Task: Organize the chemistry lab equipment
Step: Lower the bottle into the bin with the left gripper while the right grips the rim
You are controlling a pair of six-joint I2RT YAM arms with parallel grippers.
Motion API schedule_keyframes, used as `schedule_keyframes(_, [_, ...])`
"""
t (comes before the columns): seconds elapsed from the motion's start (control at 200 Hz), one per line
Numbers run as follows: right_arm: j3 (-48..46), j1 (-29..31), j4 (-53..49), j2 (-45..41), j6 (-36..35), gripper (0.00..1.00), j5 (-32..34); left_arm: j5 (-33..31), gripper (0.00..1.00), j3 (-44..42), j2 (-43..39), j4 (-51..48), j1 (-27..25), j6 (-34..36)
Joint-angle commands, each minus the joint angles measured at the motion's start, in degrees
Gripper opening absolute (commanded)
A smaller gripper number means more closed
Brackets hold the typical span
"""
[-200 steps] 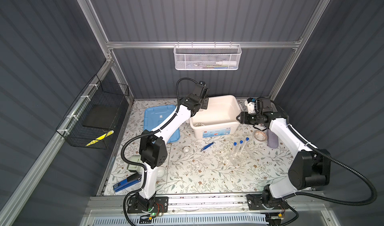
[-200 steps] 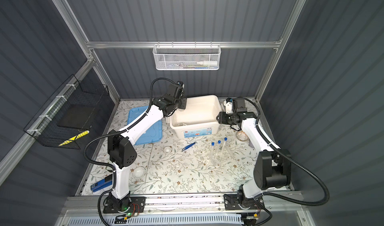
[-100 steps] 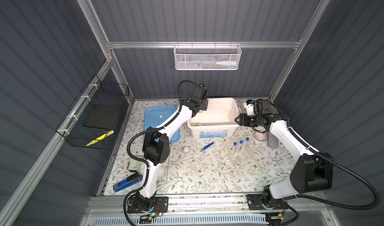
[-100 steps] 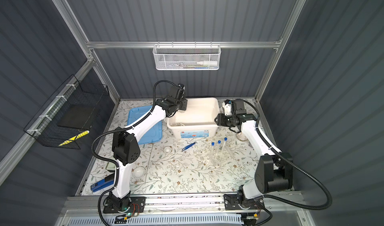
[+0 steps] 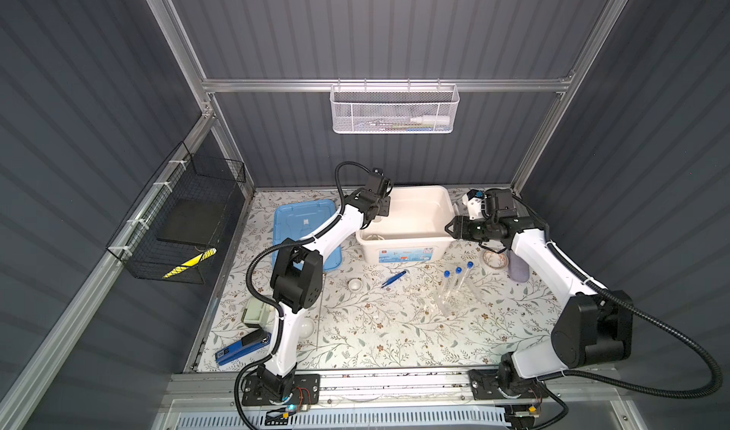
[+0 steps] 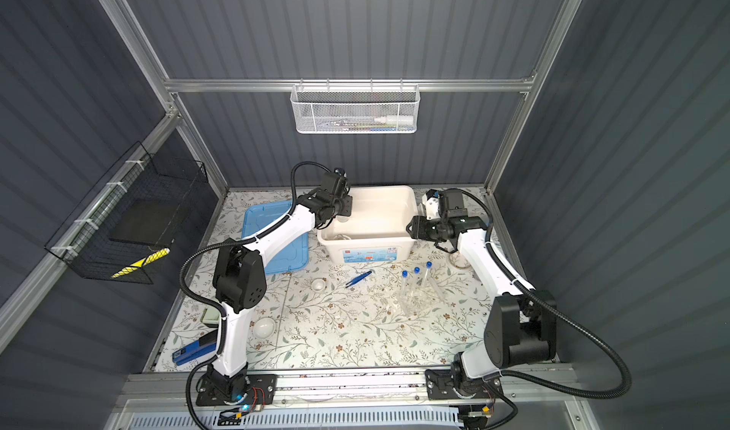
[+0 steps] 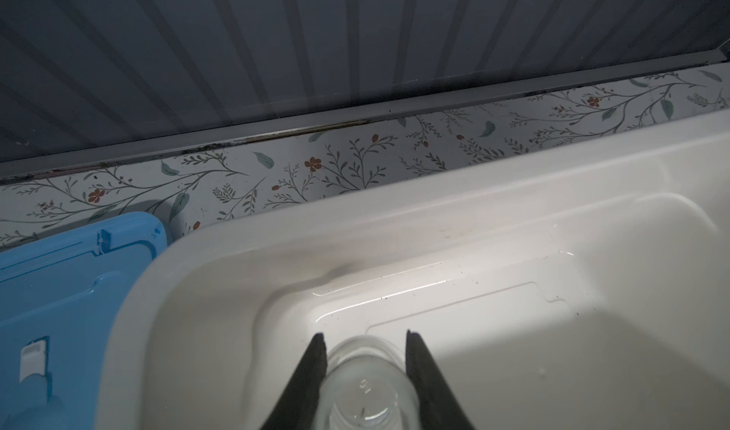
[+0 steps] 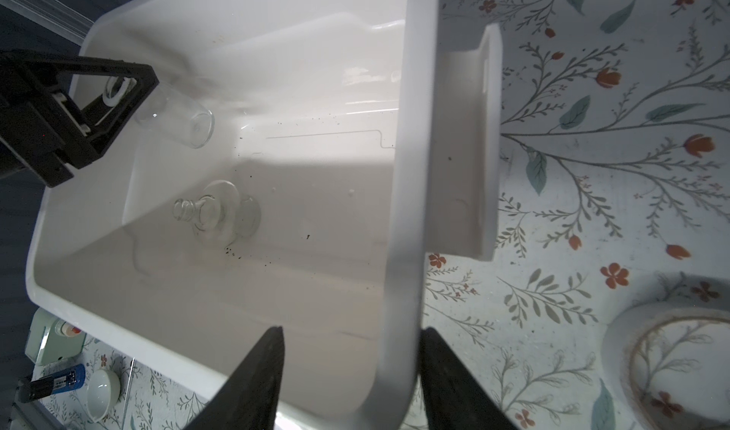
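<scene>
My left gripper (image 7: 365,339) is shut on a small clear glass jar (image 7: 367,384), held tilted over the back left of the white bin (image 5: 407,246); the jar also shows in the right wrist view (image 8: 174,116). A clear flask (image 8: 215,214) lies on the bin's floor. My right gripper (image 8: 351,331) stands open astride the bin's right wall (image 8: 407,210), one finger inside and one outside. On the table in front lie three blue-capped test tubes (image 5: 458,280), blue tweezers (image 5: 394,279), a small white dish (image 5: 354,284) and a second dish (image 5: 306,327).
A blue lid (image 5: 300,226) lies left of the bin. A tape roll (image 5: 494,259) and a grey cylinder (image 5: 517,268) sit under the right arm. The blue stapler (image 5: 243,348) and a green box (image 5: 256,311) lie front left. Wire baskets hang on the back and left walls.
The left arm's elbow has swung up and right while its gripper stays over the bin with the jar. The bin has shifted slightly forward, and the right gripper's jaws have widened at its wall.
</scene>
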Motion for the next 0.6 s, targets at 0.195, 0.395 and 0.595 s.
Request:
schedule_keyframes(0.195, [-0.96,0.36,0.15,-0.22,-0.78,0.58,-0.18,0.31,0.31,-1.96,1.63,2.94,0.47,-2.84])
schedule_keyframes(0.395, [-1.02,0.34,0.19,0.07,-1.04,0.58,-0.18,1.57,0.31,-1.27,3.29,3.49,0.47,-3.71])
schedule_keyframes(0.595, [-1.6,0.34,0.51,0.11,-1.04,0.58,-0.18,1.96,0.31,-0.46,4.72,3.13,0.47,-5.67])
